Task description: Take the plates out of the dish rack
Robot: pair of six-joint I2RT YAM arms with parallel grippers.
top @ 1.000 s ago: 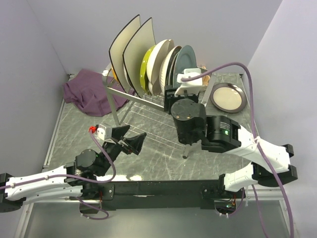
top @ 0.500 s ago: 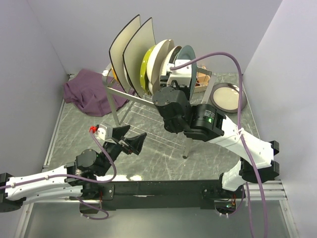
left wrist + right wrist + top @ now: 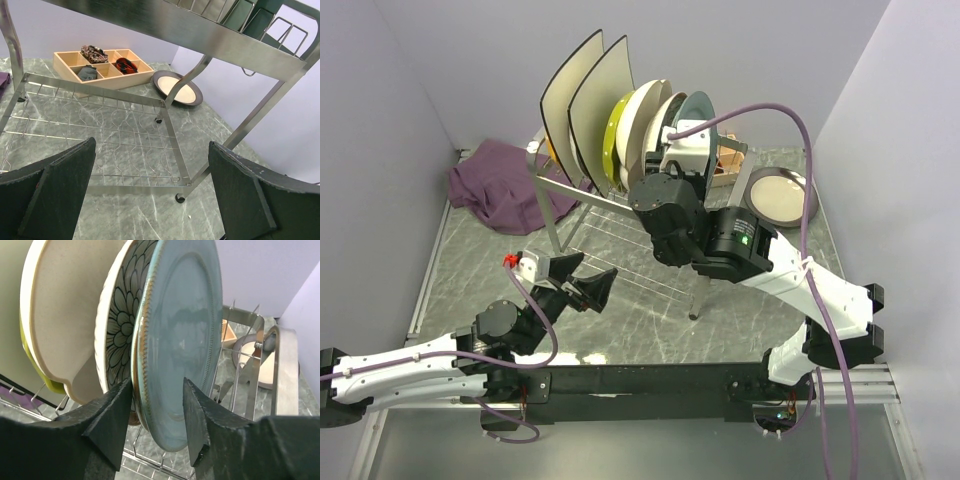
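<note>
The dish rack point(image 3: 582, 197) holds two large cream square plates point(image 3: 582, 95), a yellow-green plate point(image 3: 613, 135), a cream round plate point(image 3: 642, 120), a flower-patterned plate point(image 3: 120, 325) and a teal-grey plate point(image 3: 185, 330) on edge. My right gripper point(image 3: 159, 405) is open and straddles the lower rim of the teal-grey plate, one finger behind it and one in front. It also shows in the top view point(image 3: 682, 160). My left gripper point(image 3: 152, 185) is open and empty, well above the table in front of the rack's lower shelf point(image 3: 100, 130).
A brown-rimmed plate point(image 3: 778, 196) lies flat on the table right of the rack. A wooden compartment box point(image 3: 100, 65) sits behind the rack. A purple cloth point(image 3: 495, 185) lies at the far left. Walls close in on both sides.
My right arm has swung left and forward, bringing its gripper up to the teal-grey plate in the rack. The left arm has not moved.
</note>
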